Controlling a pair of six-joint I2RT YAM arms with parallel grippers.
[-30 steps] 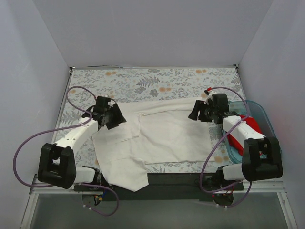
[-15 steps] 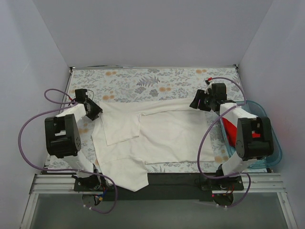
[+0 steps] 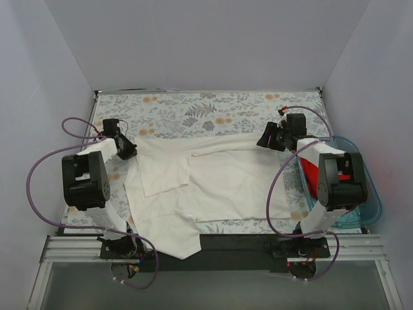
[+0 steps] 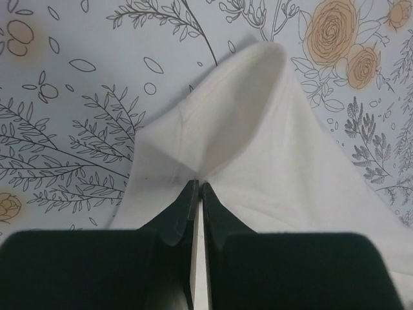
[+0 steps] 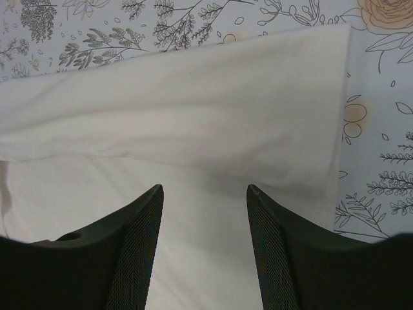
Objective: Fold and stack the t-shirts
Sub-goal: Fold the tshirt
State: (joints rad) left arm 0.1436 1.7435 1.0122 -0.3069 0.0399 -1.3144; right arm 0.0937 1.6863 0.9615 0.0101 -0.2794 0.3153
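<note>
Since 1 second ago the left arm has pulled back from over the left part of the white t-shirt [image 3: 226, 181] to that shirt's far-left corner, near the left edge of the counter [image 3: 213, 110]. The left gripper [image 3: 124, 147] was open then. Its 2 fingers are now pressed together, and the left wrist view shows the left gripper [image 4: 199, 194] pinching a raised fold of the white t-shirt [image 4: 258, 142] at its tips, with the cloth peaked up off the flowered surface. A folded flap of white cloth lies on the shirt's left side.

The right gripper [image 3: 264, 141] has shifted a little toward the far edge of the shirt's right end, and its arm has reached forward so that the elbow now stands over the blue tub [image 3: 372, 194]. In the right wrist view the right gripper [image 5: 205, 190] is spread apart above the white t-shirt [image 5: 193, 110], with nothing between its fingers.

The white t-shirt lies spread across the middle of the counter, and its near-left part reaches past the near edge of the patterned cover.

The blue tub sits at the counter's right edge. The red t-shirt [image 3: 312, 172] lies bunched in it, partly hidden by the right arm.
</note>
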